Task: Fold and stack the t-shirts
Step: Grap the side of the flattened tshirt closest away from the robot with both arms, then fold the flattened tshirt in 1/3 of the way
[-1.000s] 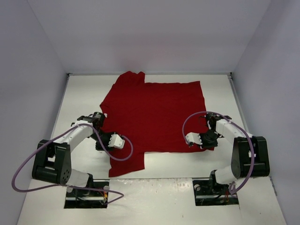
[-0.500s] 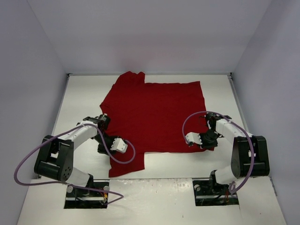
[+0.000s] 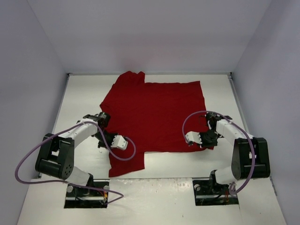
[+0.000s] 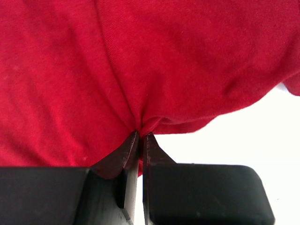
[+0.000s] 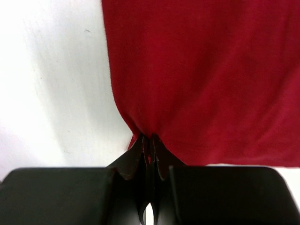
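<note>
Tightly, t-shirt (image 5: 211, 79) edge in right pincer (image 5: 149, 137)

- A white table (image 3: 79, 93), flat and matte, forms the floor of the enclosure.
- A pale grey back wall (image 3: 150, 33) rises from its far edge.
- A left wall (image 3: 28, 84) and a right wall (image 3: 274, 70), equally pale, close the sides.

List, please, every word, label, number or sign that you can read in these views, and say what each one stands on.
None: the t-shirt is plain red with no print or visible tag, the table is bare white, and nothing else in any view carries legible text.
</note>
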{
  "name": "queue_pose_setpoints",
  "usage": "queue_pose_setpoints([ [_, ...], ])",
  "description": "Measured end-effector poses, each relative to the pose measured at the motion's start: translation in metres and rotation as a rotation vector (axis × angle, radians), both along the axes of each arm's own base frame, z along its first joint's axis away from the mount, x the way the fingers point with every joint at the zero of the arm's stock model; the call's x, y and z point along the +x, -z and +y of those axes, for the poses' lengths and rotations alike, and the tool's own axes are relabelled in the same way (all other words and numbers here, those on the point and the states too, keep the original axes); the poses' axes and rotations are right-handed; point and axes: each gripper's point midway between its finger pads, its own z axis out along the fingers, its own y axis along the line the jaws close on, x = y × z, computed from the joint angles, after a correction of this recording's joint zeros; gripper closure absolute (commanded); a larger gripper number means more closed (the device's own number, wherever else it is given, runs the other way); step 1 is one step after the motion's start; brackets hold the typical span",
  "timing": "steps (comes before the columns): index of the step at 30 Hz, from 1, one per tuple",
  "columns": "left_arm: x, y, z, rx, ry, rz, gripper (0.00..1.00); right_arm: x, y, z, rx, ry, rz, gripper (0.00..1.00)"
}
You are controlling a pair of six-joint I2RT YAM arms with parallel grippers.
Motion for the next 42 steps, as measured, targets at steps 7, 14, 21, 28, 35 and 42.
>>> queue_pose_setpoints([
  [7, 0.0, -0.026, 0.0, -0.054, -0.037, -0.103, 1.0, 0.006, -0.017, 0.001, 0.031, 0.036, -0.077, 1.0],
  [14, 0.011, -0.054, 0.0, -0.127, -0.141, -0.138, 1.0, 0.036, -0.048, -0.012, 0.083, 0.137, -0.158, 1.0],
  [21, 0.075, -0.065, 0.009, -0.172, -0.308, -0.066, 1.0, 0.093, -0.039, -0.028, 0.149, 0.243, -0.096, 1.0],
  [28, 0.145, -0.04, 0.011, -0.17, -0.403, 0.009, 1.0, 0.144, -0.004, -0.025, 0.2, 0.317, -0.017, 1.0],
  [35, 0.16, -0.009, 0.014, -0.138, -0.449, 0.079, 0.9, 0.178, -0.004, -0.022, 0.211, 0.348, -0.039, 0.86],
  [42, 0.166, -0.009, 0.019, -0.119, -0.487, 0.077, 0.21, 0.202, -0.006, -0.019, 0.192, 0.368, -0.1, 0.34],
])
